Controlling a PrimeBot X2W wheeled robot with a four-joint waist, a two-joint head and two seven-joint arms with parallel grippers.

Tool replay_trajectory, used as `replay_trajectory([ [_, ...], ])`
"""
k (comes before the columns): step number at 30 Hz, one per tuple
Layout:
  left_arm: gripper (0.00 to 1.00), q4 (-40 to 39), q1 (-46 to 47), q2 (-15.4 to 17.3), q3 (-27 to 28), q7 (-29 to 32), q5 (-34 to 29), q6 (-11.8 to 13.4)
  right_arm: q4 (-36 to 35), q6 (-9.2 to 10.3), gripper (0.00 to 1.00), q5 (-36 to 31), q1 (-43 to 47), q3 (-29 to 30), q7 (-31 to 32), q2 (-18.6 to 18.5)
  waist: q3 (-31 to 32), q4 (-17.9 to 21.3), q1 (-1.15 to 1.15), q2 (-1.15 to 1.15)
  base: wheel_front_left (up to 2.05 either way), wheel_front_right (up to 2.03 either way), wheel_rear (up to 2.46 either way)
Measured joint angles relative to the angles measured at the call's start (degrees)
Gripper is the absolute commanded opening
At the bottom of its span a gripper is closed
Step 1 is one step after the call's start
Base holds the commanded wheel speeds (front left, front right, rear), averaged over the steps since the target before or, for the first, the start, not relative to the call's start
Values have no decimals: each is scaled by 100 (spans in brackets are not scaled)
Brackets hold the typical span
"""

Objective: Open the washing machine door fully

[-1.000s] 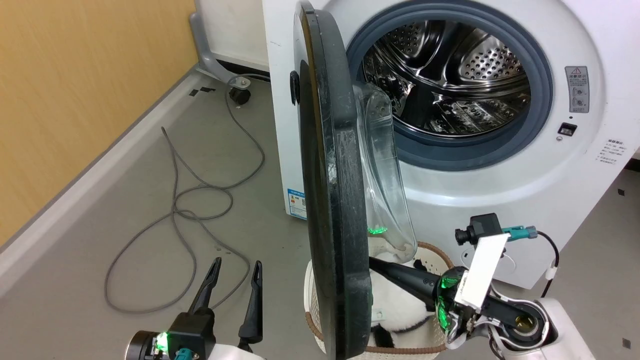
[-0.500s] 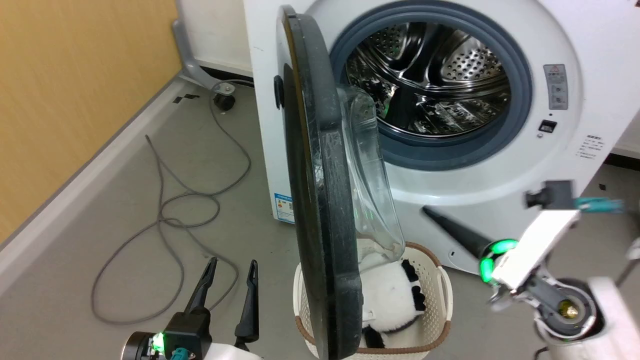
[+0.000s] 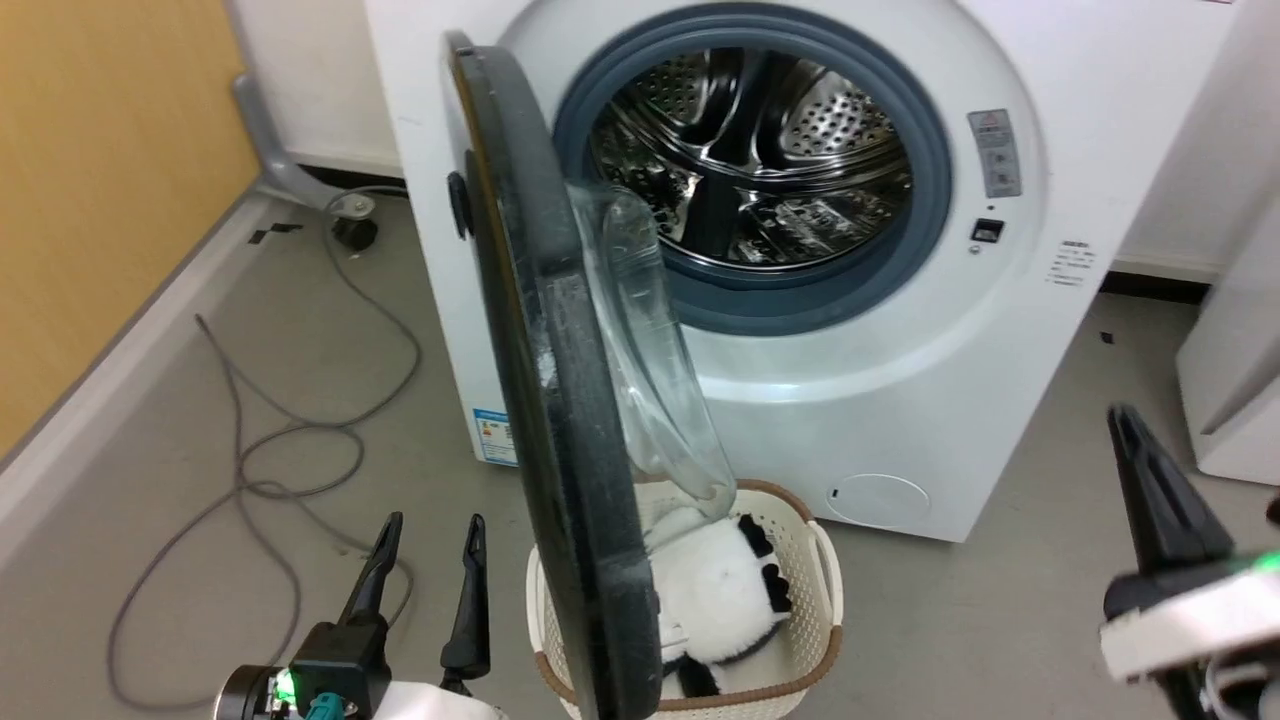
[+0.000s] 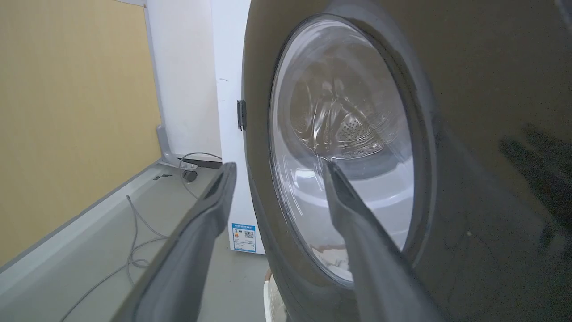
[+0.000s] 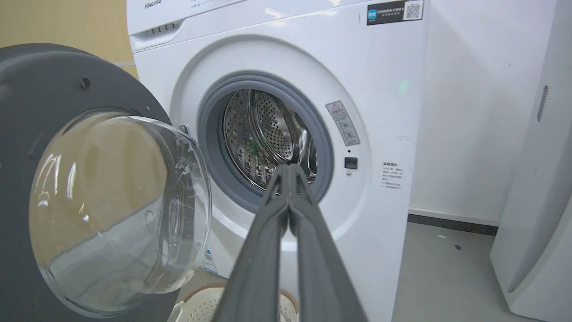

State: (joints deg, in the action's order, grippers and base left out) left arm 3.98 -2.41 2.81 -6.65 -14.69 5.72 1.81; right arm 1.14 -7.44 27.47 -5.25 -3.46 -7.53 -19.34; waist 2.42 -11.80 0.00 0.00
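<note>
The white washing machine [image 3: 900, 400] fills the middle, its steel drum [image 3: 750, 150] exposed inside the grey ring. The washing machine door [image 3: 560, 400] stands out edge-on from its left-side hinge, roughly square to the front, with the clear glass bowl [image 3: 640, 350] facing right. My left gripper [image 3: 430, 530] is open, low on the door's outer side and apart from it. In the left wrist view this gripper [image 4: 280, 166] points at the glossy outer face [image 4: 469, 134]. My right gripper [image 3: 1120, 418] is shut on nothing, well right of the door. Its closed tips [image 5: 290, 167] point at the drum opening.
A cream basket [image 3: 820, 590] holding a black-and-white plush toy [image 3: 710, 600] sits on the floor under the door's lower edge. A grey cable [image 3: 250, 440] loops on the floor at the left by the yellow wall [image 3: 100, 150]. Another white appliance [image 3: 1235, 380] stands at the right.
The head camera has swung, shifting the whole picture left. My shut right gripper has drawn back from the door's inner side and now sits far right. The left gripper stays open.
</note>
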Motion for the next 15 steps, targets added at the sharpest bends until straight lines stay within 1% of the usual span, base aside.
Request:
replay_trajectory([
  [3,100,-27,-36,0,41,0,-2,-9,-169,0,0,-381,431,303,-149,396,4,115,0,0,0,0,0],
  [6,100,-41,-131,-1,79,0,-7,-66,-361,-1,0,-581,747,443,-201,692,-1,243,0,0,0,0,0],
  [10,100,-34,-159,0,115,0,-20,-141,-426,0,0,-837,1005,559,-287,954,-21,383,0,0,0,0,0],
  [14,100,-27,-241,-1,146,0,-41,-148,-408,0,0,-1033,1234,612,-328,1210,-25,469,0,0,0,0,0],
  [15,100,-20,-252,0,153,0,-41,-148,-381,0,21,-1135,1296,590,-331,1240,-26,484,0,0,0,0,0],
])
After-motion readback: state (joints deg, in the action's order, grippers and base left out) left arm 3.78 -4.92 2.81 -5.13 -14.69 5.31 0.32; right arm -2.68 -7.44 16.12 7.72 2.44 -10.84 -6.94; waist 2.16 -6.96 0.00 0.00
